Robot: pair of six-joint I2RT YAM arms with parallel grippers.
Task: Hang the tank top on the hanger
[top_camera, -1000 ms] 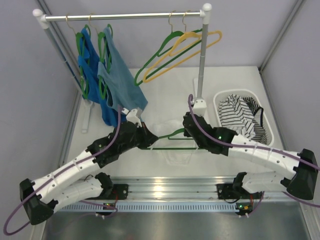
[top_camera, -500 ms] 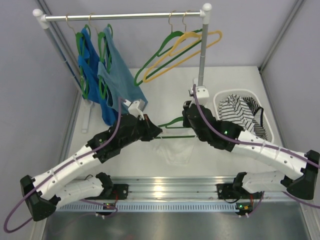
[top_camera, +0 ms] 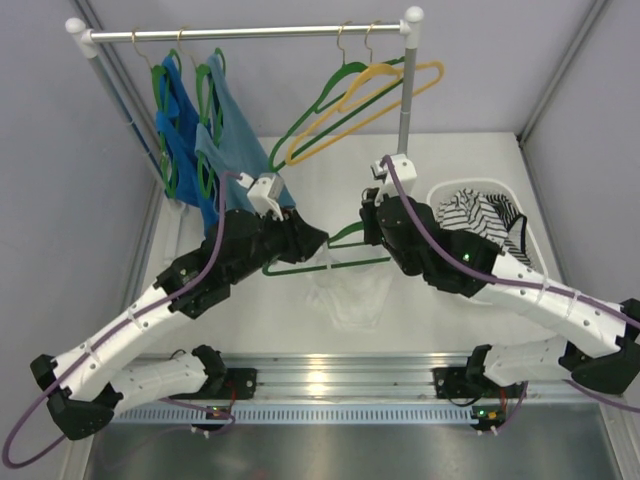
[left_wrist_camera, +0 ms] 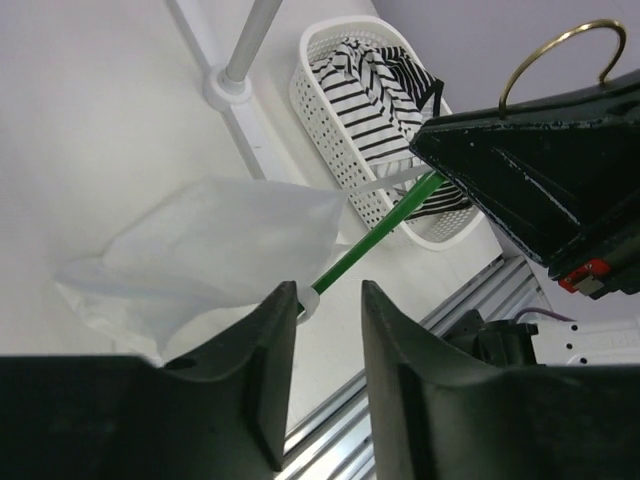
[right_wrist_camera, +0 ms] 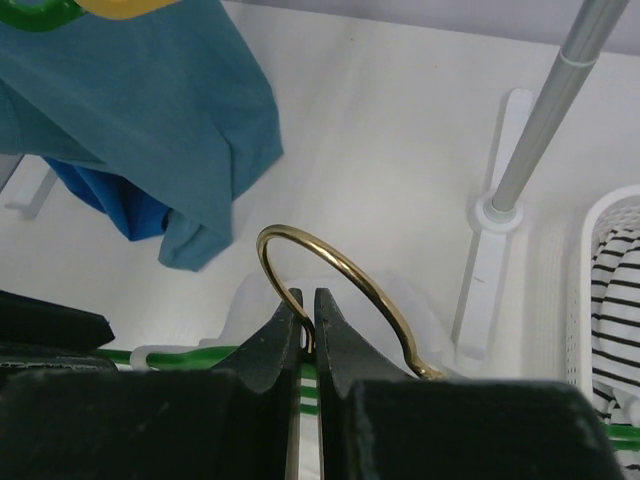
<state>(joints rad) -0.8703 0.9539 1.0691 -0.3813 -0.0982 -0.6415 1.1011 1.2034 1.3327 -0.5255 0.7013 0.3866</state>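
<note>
The white tank top [top_camera: 350,292] hangs off the green hanger [top_camera: 300,266], which is lifted above the table. My right gripper [top_camera: 368,224] is shut on the hanger at the base of its brass hook [right_wrist_camera: 345,272]; the right wrist view shows the jaws [right_wrist_camera: 305,298] pinching the wire. My left gripper [top_camera: 318,240] is open at the hanger's left end. In the left wrist view its fingers [left_wrist_camera: 325,290] straddle the end of the green bar just beside the tank top [left_wrist_camera: 210,250], gripping nothing.
A rail at the back carries blue tank tops [top_camera: 215,150] on green hangers, plus an empty green hanger [top_camera: 330,100] and a yellow one [top_camera: 385,85]. The rack post [top_camera: 403,120] stands right of centre. A white basket [top_camera: 535,235] with a striped garment sits at right.
My left gripper has opened and let go at the hanger's end. Both arms have carried the hanger and tank top up and farther from the near edge.
</note>
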